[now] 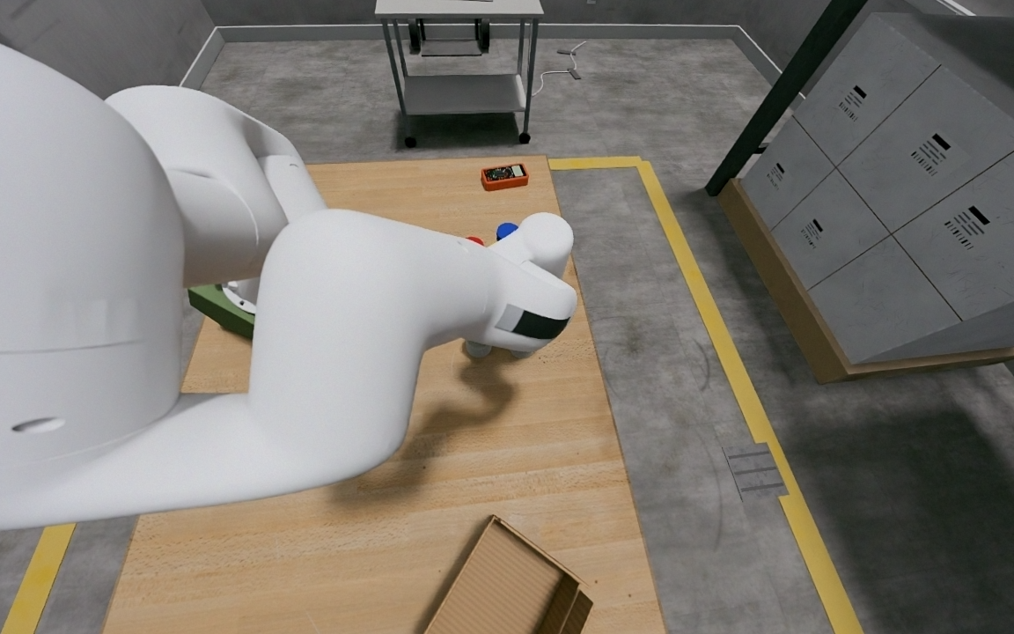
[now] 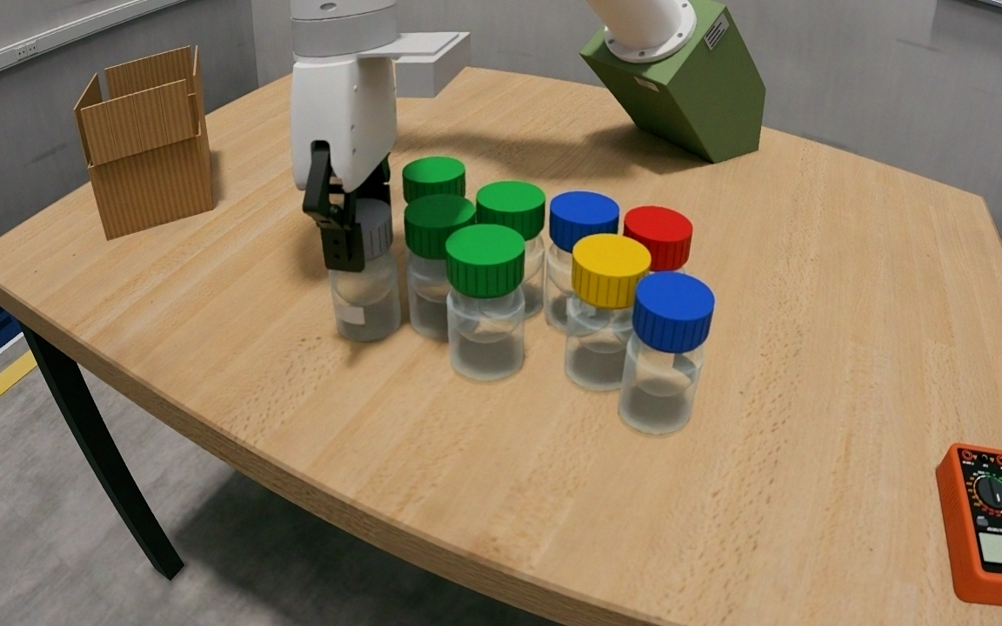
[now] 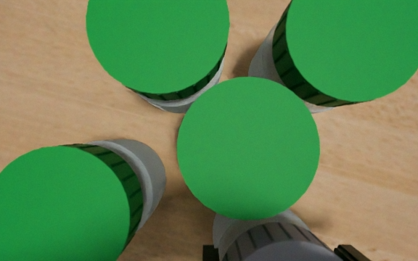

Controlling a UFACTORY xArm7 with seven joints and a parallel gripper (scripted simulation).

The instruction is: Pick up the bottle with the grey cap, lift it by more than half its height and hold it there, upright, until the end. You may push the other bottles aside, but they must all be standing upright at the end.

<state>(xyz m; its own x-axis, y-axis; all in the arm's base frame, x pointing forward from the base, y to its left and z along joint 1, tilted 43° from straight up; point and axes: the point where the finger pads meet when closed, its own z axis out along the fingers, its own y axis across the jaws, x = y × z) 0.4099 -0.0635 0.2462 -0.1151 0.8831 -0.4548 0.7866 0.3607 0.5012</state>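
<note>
The grey-capped bottle [image 2: 364,276] is a clear jar standing upright on the wooden table at the left end of the bottle group. My gripper [image 2: 349,225] comes down from above and is shut on its grey cap [image 2: 372,227]. The bottle's base seems to rest on the table. In the wrist view the grey cap [image 3: 272,243] shows at the bottom edge between my black fingertips. A green-capped bottle [image 2: 436,261] stands right beside it, very close. In the top view my arm hides the gripper and the bottle.
Several green-capped bottles [image 3: 248,146], two blue-capped [image 2: 664,349], one yellow-capped [image 2: 605,307] and one red-capped bottle [image 2: 657,237] stand upright in a tight cluster to the right. A cardboard box [image 2: 144,140], the green robot base [image 2: 676,74] and an orange multimeter [image 2: 991,522] sit further off.
</note>
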